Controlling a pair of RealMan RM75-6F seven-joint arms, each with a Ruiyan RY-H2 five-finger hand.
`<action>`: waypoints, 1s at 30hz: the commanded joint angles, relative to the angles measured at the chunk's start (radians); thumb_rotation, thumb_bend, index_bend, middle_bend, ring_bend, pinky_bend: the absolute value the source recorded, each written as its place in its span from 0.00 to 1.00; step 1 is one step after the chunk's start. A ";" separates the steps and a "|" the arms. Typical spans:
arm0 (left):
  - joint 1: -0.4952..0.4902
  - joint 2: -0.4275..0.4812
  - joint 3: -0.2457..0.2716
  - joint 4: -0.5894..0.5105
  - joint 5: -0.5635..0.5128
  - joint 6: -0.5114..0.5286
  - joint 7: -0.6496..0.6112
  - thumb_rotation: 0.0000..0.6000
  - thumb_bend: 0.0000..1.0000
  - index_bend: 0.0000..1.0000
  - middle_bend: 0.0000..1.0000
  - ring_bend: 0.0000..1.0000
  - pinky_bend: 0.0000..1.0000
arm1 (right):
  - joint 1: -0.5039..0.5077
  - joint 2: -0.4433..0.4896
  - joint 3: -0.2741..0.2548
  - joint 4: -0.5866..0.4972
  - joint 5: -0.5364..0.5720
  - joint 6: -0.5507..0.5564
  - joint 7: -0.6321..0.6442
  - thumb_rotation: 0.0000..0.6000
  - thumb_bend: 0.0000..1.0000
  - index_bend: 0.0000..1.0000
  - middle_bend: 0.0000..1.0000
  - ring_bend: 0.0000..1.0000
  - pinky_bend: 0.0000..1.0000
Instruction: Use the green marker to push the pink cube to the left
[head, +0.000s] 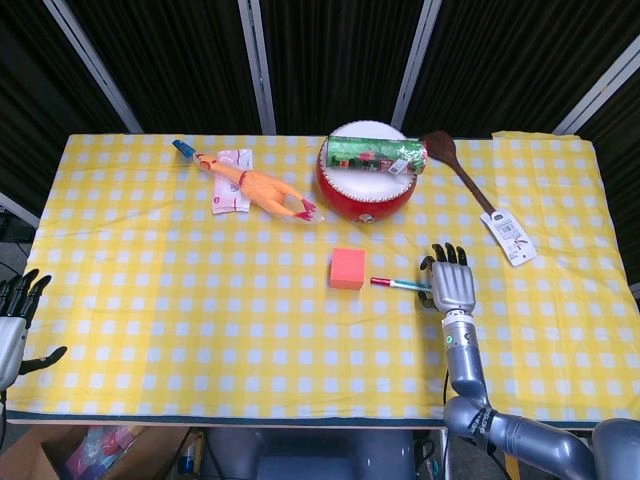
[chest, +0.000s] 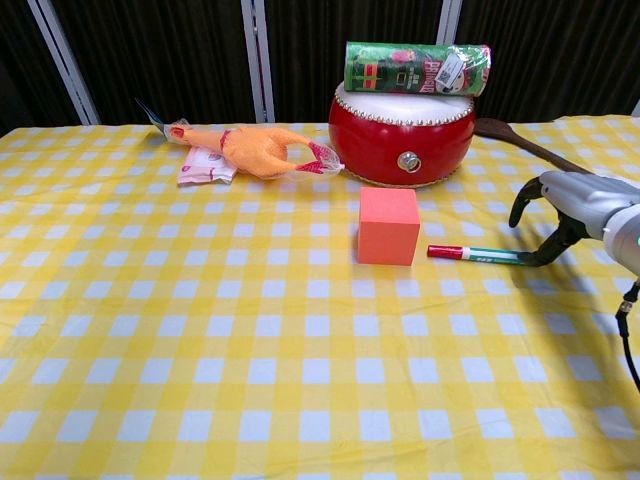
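1. The pink cube (chest: 388, 226) is seen on the yellow checked cloth (chest: 200, 350), in front of the red drum (chest: 403, 134).
2. The green marker (chest: 483, 254) is laid flat just right of the cube, red cap toward it, a small gap between.
3. The right hand (chest: 565, 205) is positioned at the marker's right end, fingers curved and apart; thumb tip at the pen, no grip seen.
4. The left hand (head: 17, 315) is held at the table's left edge, fingers spread, nothing held.
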 joint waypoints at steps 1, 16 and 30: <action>0.000 0.000 0.000 0.000 -0.002 -0.001 0.001 1.00 0.01 0.00 0.00 0.00 0.00 | 0.002 -0.016 0.000 0.015 -0.005 0.002 0.016 1.00 0.35 0.40 0.15 0.00 0.05; -0.001 0.002 -0.004 -0.004 -0.013 -0.005 -0.005 1.00 0.01 0.00 0.00 0.00 0.00 | 0.015 -0.080 0.005 0.102 -0.005 -0.011 0.054 1.00 0.35 0.43 0.16 0.00 0.05; -0.002 0.004 -0.007 -0.008 -0.024 -0.010 -0.011 1.00 0.01 0.00 0.00 0.00 0.00 | 0.020 -0.119 0.007 0.194 -0.010 -0.040 0.093 1.00 0.35 0.58 0.23 0.01 0.05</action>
